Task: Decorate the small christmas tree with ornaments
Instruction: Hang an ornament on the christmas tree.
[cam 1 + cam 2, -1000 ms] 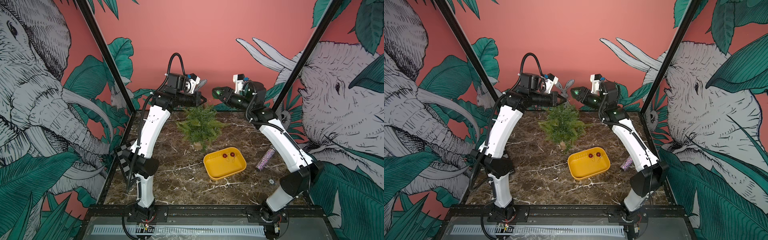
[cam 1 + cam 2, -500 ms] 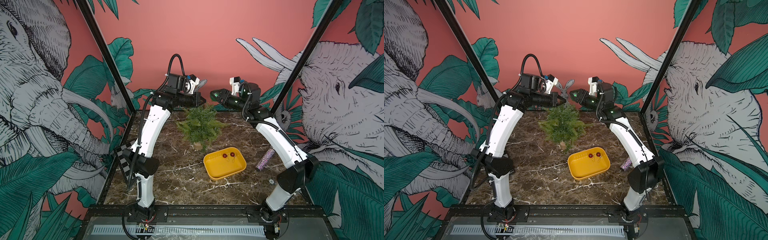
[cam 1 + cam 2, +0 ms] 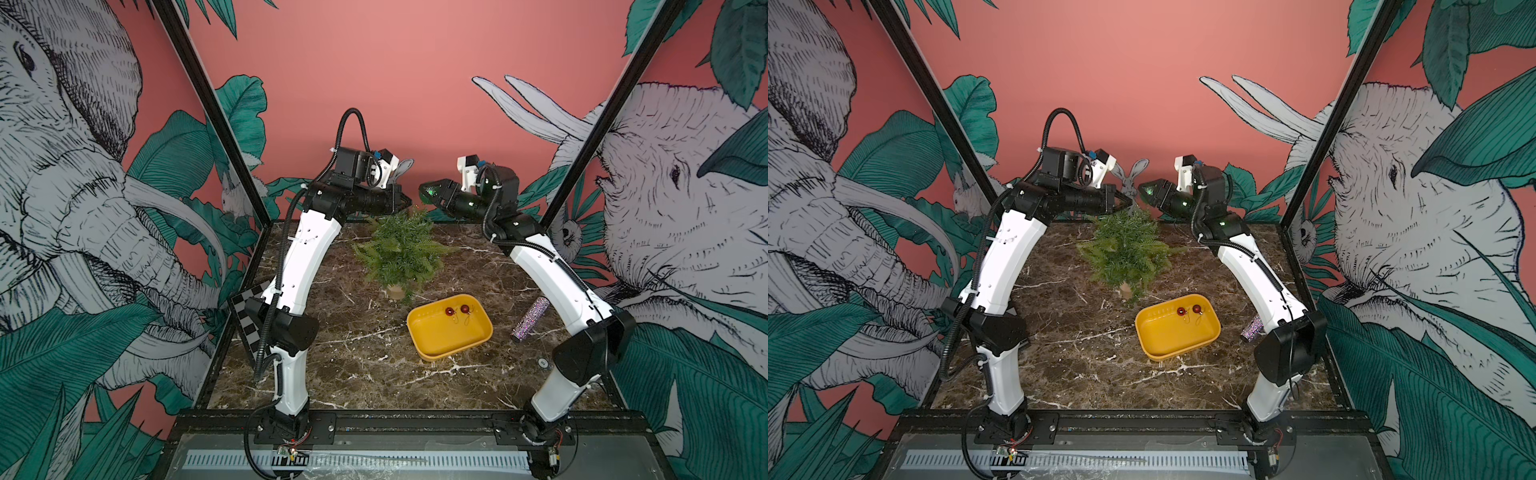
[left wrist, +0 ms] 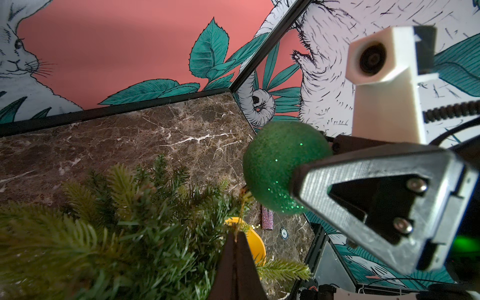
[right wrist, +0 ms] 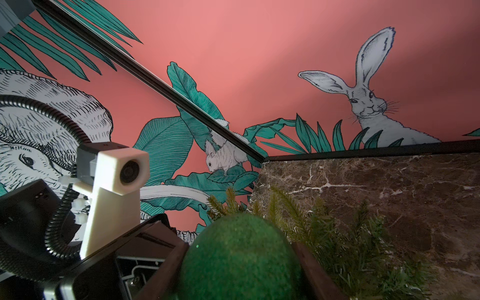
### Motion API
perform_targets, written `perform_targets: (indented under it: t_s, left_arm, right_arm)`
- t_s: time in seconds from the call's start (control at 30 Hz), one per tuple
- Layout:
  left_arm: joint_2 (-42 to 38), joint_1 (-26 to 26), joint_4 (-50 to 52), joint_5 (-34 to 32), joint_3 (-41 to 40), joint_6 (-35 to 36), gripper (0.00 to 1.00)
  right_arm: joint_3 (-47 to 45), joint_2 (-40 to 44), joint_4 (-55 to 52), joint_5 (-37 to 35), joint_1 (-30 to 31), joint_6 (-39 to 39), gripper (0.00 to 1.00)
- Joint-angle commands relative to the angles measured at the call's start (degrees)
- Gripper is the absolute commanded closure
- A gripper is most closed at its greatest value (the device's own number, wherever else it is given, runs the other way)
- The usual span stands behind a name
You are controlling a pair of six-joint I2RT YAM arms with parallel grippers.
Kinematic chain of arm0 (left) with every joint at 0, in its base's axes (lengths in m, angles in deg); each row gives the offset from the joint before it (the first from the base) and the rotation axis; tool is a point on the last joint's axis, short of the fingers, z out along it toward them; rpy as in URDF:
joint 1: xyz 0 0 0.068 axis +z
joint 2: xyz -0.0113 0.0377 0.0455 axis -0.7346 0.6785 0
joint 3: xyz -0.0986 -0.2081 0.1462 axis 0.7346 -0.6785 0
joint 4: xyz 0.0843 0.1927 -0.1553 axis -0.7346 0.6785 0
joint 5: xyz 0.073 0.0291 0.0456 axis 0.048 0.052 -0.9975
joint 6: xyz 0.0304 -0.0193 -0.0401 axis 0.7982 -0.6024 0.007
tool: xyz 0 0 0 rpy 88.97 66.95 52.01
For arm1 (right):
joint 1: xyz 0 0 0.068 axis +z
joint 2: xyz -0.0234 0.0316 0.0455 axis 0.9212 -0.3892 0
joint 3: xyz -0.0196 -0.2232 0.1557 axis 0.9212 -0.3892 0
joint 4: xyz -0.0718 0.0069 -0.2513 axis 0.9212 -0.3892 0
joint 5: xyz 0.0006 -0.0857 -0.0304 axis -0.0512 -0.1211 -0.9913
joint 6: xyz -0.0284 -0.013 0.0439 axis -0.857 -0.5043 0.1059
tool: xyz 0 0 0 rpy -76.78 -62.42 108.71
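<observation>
We show the tree (image 3: pixel 401 249) upright, green ball (image 3: pixel 430 193) held beside its top, two red balls (image 3: pixel 449 311) in tray (image 3: pixel 446 334)

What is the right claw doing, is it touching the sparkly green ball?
Touching. The right wrist view shows the green ball squeezed inside the right gripper, with its jaws pressed against the ball's two sides.
</observation>
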Motion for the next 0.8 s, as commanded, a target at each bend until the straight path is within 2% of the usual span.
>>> perform_targets:
  t_s: [0.0,0.33,0.53,0.77]
  left_arm:
    - [-0.12,0.62,0.95,-0.75,-0.48,-0.5,1.0]
    - [0.95,0.71,-0.37,-0.49,-0.75,-1.87,1.0]
    - [0.55,0.68,-2.19,-0.13,-1.16,-2.93,1.0]
    - [0.7,0.79,-1.34,-0.28,-1.58,-2.86,1.0]
  right_arm:
    - [0.41,0.02,0.97,-0.15,-0.59,0.36,0.42]
    - [0.62,-0.5,1.93,-0.27,-0.63,1.14,0.42]
    - [-0.05,-0.29,6.59,-0.09,-0.63,2.34,0.42]
    - [2.34,-1.62,1.78,-0.23,-0.63,1.46,0.42]
